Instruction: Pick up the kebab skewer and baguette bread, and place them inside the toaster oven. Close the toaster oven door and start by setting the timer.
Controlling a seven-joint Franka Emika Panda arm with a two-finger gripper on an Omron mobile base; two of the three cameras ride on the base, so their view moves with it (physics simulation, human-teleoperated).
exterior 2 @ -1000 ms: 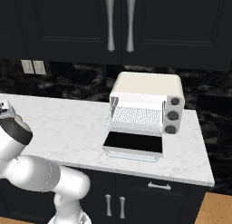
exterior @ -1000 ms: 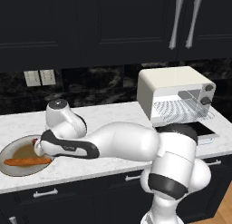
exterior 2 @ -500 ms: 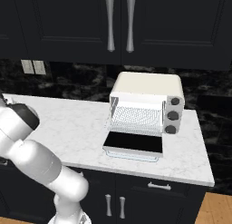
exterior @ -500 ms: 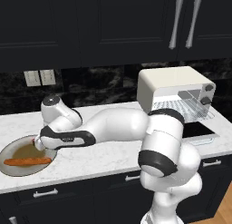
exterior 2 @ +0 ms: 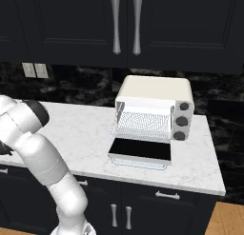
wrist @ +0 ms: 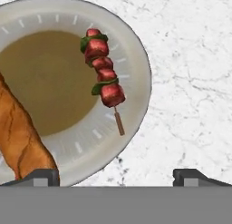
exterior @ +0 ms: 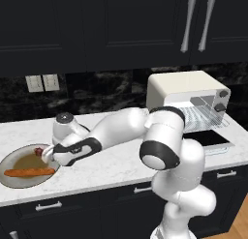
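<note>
A white marble counter [exterior 2: 90,134] runs under black cabinets [exterior: 97,30], against a dark stone backsplash with outlets [exterior: 42,82]. At its left end sits a plate [exterior: 9,161] holding the baguette [exterior: 29,172] along its near side and the skewer [wrist: 104,73] on its far rim. The gripper [wrist: 115,175] hovers over the plate's edge, jaws wide apart and empty, skewer just ahead. Well to the right stands the oven [exterior 2: 155,110], its door [exterior 2: 140,151] folded down flat, rack bare.
</note>
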